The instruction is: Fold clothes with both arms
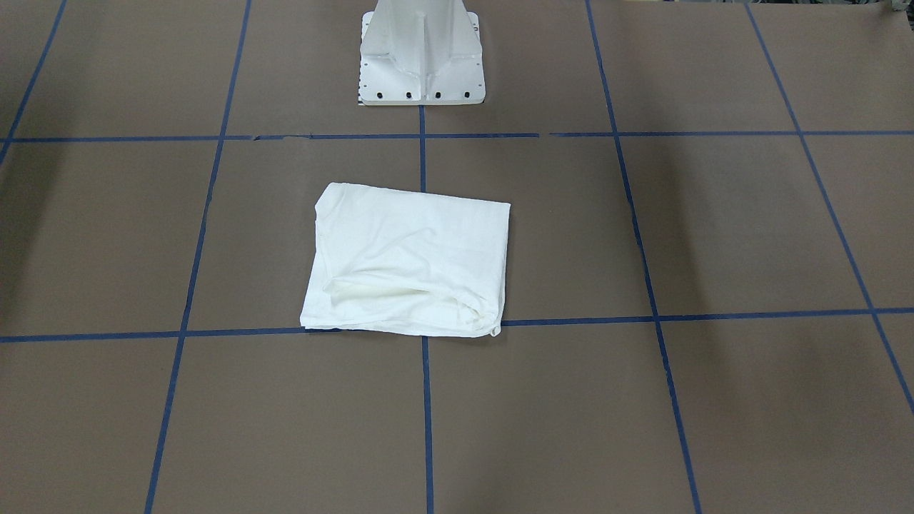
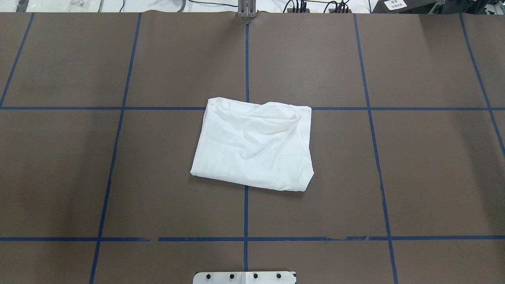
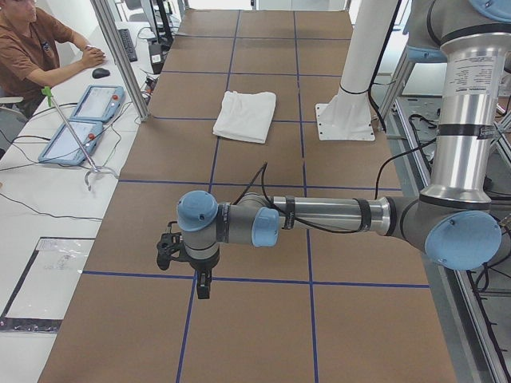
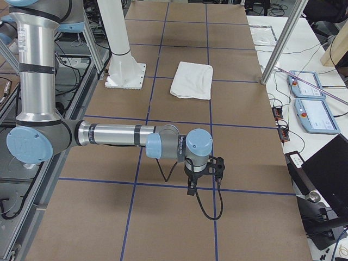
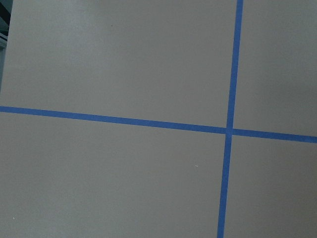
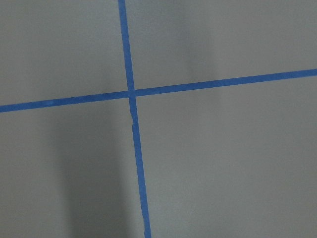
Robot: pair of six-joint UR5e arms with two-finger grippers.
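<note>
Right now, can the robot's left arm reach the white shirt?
Probably yes. The shirt lies folded mid-table with nothing on top. Only bare brown table shows between it and the left arm, whose claw hangs off to the side.

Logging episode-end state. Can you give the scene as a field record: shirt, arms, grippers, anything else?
shirt: white, folded to a rough rectangle, creased, no print showing
shirt position: flat on table, mid-table, over the centre tape line
left arm: stretched low over the table, well clear of shirt
right arm: likewise, at the opposite end
left gripper: points down, open or shut unclear
right gripper: points down, open or shut unclear
pedestal: white, on the robot's side of shirt
person: seated at side desk
</note>
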